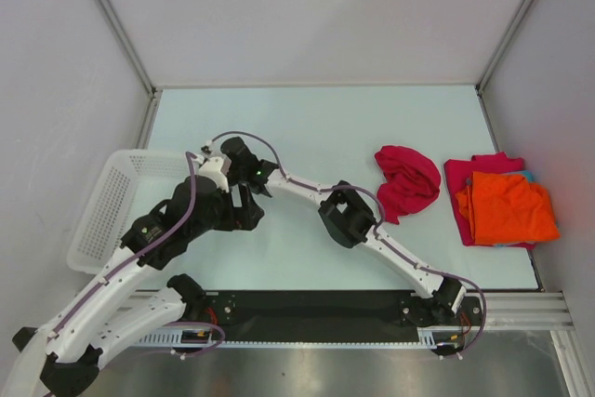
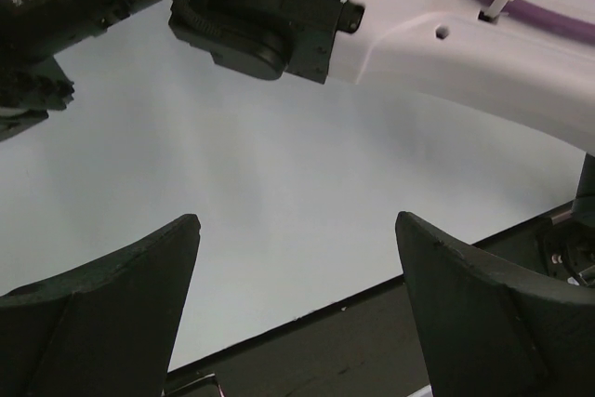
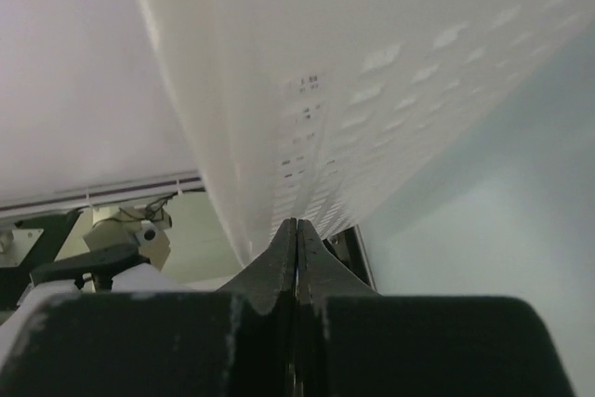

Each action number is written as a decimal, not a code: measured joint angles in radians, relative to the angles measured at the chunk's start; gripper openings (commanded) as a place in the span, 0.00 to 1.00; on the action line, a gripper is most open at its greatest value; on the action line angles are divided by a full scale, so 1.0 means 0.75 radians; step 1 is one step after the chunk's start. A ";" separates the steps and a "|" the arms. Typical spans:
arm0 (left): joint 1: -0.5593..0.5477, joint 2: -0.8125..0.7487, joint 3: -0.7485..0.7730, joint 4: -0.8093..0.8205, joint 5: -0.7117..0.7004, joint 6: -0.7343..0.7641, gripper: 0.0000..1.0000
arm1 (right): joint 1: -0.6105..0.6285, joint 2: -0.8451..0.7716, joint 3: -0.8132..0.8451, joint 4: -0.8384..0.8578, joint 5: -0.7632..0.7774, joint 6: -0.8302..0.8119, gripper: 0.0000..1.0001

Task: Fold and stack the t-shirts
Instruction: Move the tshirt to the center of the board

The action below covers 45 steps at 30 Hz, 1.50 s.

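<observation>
Crimson shirt lies crumpled beside the folded stack, close beside my right arm. My right gripper is pressed together against the basket wall, and my left gripper is spread over the table. With my arms this close, a swing could knock them together or drag the basket.

The left arm bends up from the lower left to centre-left, and the left gripper has its jaws spread wide. The right arm stretches from the lower right across to centre-left. The right gripper has its fingers pressed together.
</observation>
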 measured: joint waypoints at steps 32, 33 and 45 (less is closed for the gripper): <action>0.000 -0.057 0.004 -0.073 -0.034 -0.001 0.93 | -0.108 -0.097 -0.322 0.062 -0.002 -0.064 0.00; 0.001 -0.048 0.005 -0.073 -0.034 -0.002 0.92 | -0.145 -0.130 -0.367 0.017 0.027 -0.104 0.00; 0.167 0.504 0.143 -0.221 -0.130 -0.012 0.87 | -0.736 -0.780 -0.958 -0.207 0.415 -0.405 0.00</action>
